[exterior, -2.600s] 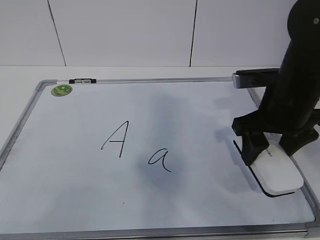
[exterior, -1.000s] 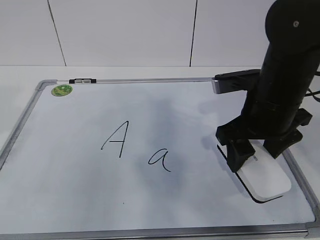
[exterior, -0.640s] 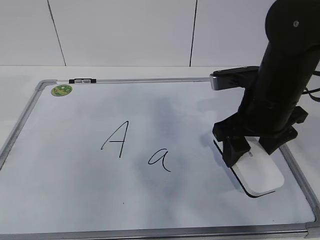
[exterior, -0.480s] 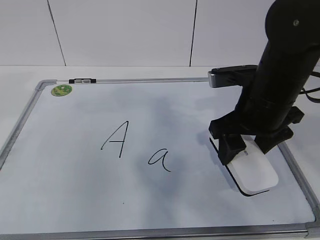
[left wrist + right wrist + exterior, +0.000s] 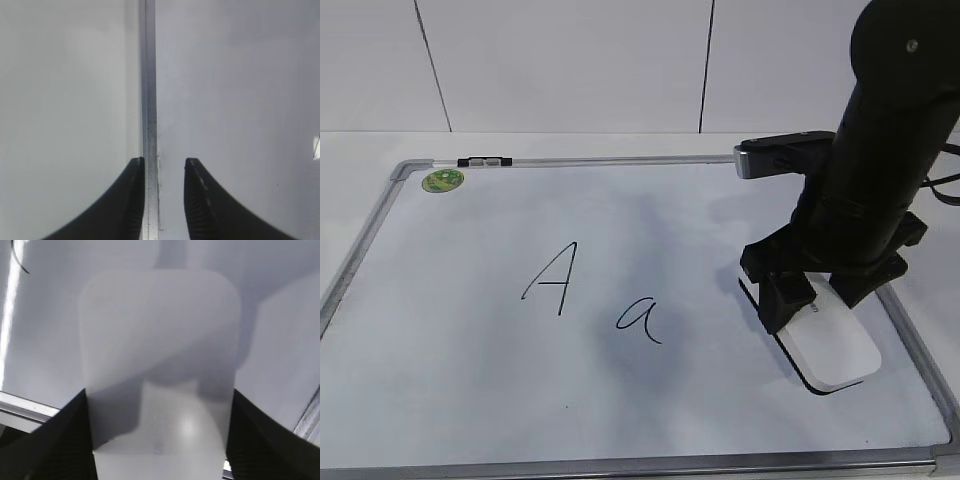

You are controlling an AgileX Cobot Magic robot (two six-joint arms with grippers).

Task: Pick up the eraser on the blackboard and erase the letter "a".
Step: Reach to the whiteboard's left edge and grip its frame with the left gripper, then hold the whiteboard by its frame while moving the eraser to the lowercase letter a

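The white eraser [image 5: 832, 345] lies on the blackboard [image 5: 470, 400], a white dry-erase board, at its right side. My right gripper [image 5: 817, 292] is shut on the eraser, one jaw on each long side; it fills the right wrist view [image 5: 160, 390]. The small letter "a" [image 5: 640, 318] is written near the board's middle, left of the eraser, with clear board between them. A tip of a black stroke shows in the right wrist view [image 5: 17, 257]. My left gripper [image 5: 164, 165] is open and empty over the board's left frame rail [image 5: 149, 100]; it is outside the exterior view.
A taller capital "A" [image 5: 552, 280] stands left of the small "a". A green round sticker [image 5: 444, 180] sits in the far left corner. A black marker clip [image 5: 485, 161] lies on the top frame. The silver frame [image 5: 910, 350] runs just right of the eraser.
My right gripper and the eraser have slid left along the board, away from the right frame and nearer the small "a". The letters are unchanged.
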